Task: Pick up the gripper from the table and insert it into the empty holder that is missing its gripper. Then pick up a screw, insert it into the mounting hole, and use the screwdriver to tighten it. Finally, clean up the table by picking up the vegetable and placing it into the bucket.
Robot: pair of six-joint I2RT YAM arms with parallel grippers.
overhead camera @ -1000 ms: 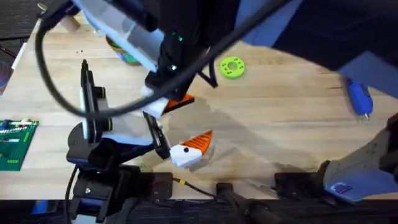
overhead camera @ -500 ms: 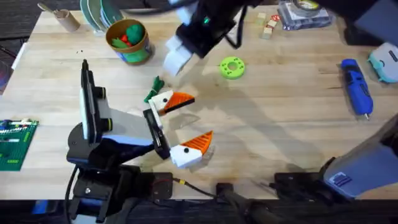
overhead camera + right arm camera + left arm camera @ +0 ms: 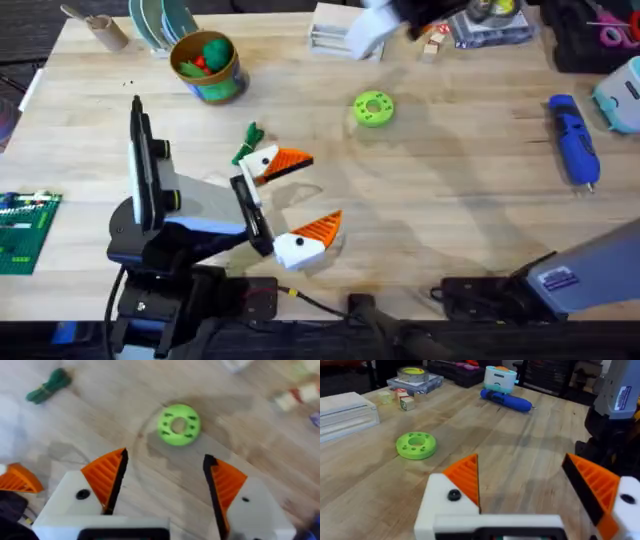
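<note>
Wooden counter [image 3: 450, 200]: both claws, left claw [image 3: 530, 490] and right claw [image 3: 165, 485], gape wide and carry nothing. Every holder seen looks orange-tipped, so fitting seems done. Cleanup remains: the vegetable [image 3: 249, 141] lies near the bucket [image 3: 207, 66]; screwdriver [image 3: 575, 140] lies well apart.

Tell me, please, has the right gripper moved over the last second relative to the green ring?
Yes. The right gripper has swept from the left arm's side of the green ring to beyond it, toward the table's far edge.

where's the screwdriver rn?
In the overhead view the screwdriver lies on the table's far right, beside a light blue container and well right of the green ring; no tool touches it.
</note>
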